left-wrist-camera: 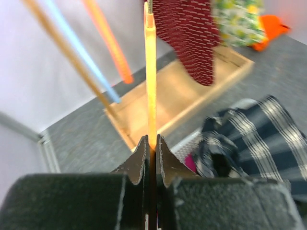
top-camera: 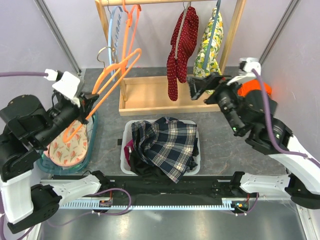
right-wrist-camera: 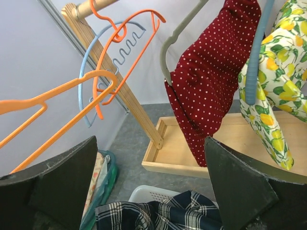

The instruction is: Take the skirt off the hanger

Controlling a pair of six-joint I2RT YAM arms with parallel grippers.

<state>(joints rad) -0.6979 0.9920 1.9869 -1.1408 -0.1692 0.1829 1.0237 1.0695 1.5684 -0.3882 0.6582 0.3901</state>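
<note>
Item 1: the left gripper (top-camera: pixel 89 104), at the left of the table, has its jaws narrowed tight on one thin pale orange hanger (top-camera: pixel 122 67). The left wrist view shows the hanger bar pinched between the two fingertips (left-wrist-camera: pixel 142 149). The hanger is raised and tilted, reaching up and right toward the rack. It carries no garment.

Item 2: one teal basket (top-camera: pixel 93 142) lies below that gripper and holds one floral cloth (top-camera: pixel 67 147).

Item 3: one wooden rack (top-camera: pixel 232 30) stands at the back. On its rail, from the left, are two bare hangers, one light-blue hanger (top-camera: pixel 114 30) and one bright orange hanger (top-camera: pixel 129 22). After them come two hung garments, one red dotted garment (top-camera: pixel 181 45) and one lemon-print garment (top-camera: pixel 212 42), each on its own hanger. Hangers counted: five in all, four on the rail and one in the left gripper.

Item 4: one white basket (top-camera: pixel 125 145) sits at the centre, near the arm bases. The one plaid skirt (top-camera: pixel 170 142) lies crumpled on top of its contents, well apart from the hanger. A magenta garment (top-camera: pixel 128 150) and a black garment (top-camera: pixel 147 170) show beneath its left edge.

Item 5: the right gripper (top-camera: pixel 199 89) hangs above the rack base, beside the red garment. Its jaws are spread wide with nothing between them, as the right wrist view confirms.

Item 6: one orange object (top-camera: pixel 260 89) lies behind the right arm; what it is cannot be told.
</note>
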